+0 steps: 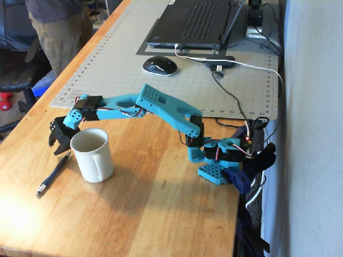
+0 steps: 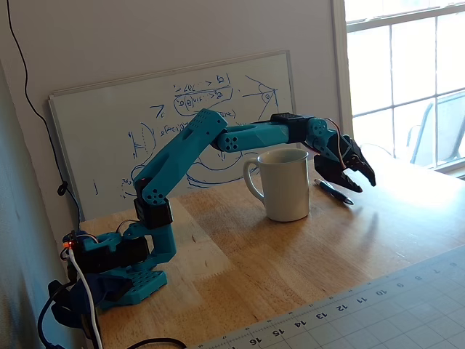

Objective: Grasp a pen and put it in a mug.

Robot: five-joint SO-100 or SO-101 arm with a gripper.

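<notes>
In a fixed view looking down the wooden tabletop [image 1: 155, 214], the mug [image 1: 93, 155] stands upright near the arm's reach with its handle turned toward the camera, and the pen [image 1: 53, 174] lies flat on the wood just left of the mug, slanting toward the near edge. The end effector [image 1: 58, 142] hangs beyond the mug's left rim, above the pen's far end, fingers spread and holding nothing. Farther back from the mug lie a grey cutting mat [image 1: 161, 69], a black mouse [image 1: 159, 66] and a laptop [image 1: 198, 24], with cables trailing to the arm's blue base [image 1: 220, 160]; a person [image 1: 56, 27] stands at the far left. In the other fixed view, from the base side, the mug [image 2: 286, 185] stands between the base and the pen [image 2: 335, 191], which lies just right of it; the end effector [image 2: 357, 177] hovers open over the pen, not touching it. Behind the mug leans a whiteboard [image 2: 174, 123], and a window [image 2: 407, 80] lies to its right.
</notes>
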